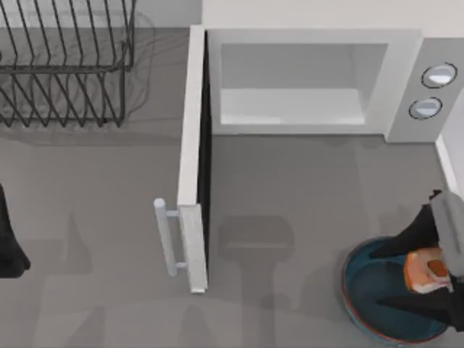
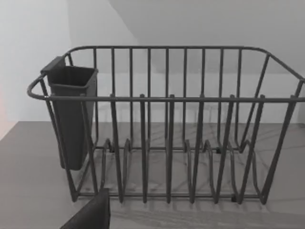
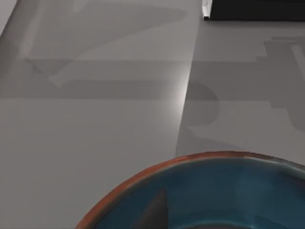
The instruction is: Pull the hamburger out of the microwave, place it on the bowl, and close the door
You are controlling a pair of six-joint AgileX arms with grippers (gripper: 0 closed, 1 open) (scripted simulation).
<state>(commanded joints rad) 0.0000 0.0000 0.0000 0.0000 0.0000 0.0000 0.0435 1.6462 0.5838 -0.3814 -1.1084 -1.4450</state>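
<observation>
the right gripper [image 1: 428, 272] hangs over the bowl [image 1: 359, 279] with its fingers clamped on the hamburger [image 1: 423, 270]; best to lower it centred, then let go gently; the microwave [image 1: 312, 80] gapes, its door [image 1: 193, 167] swung wide; the left arm sits idle at the left edge.

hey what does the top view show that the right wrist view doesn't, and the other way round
Seen from above alone: the microwave with its cavity bare, the door swung wide open, the dish rack, and the right gripper over the bowl with the hamburger between its fingers. The left arm sits parked at the table's left edge.

Seen from the right wrist alone: a close look at the bowl's reddish-brown rim and blue inside.

Both share the bowl and the grey table.
</observation>
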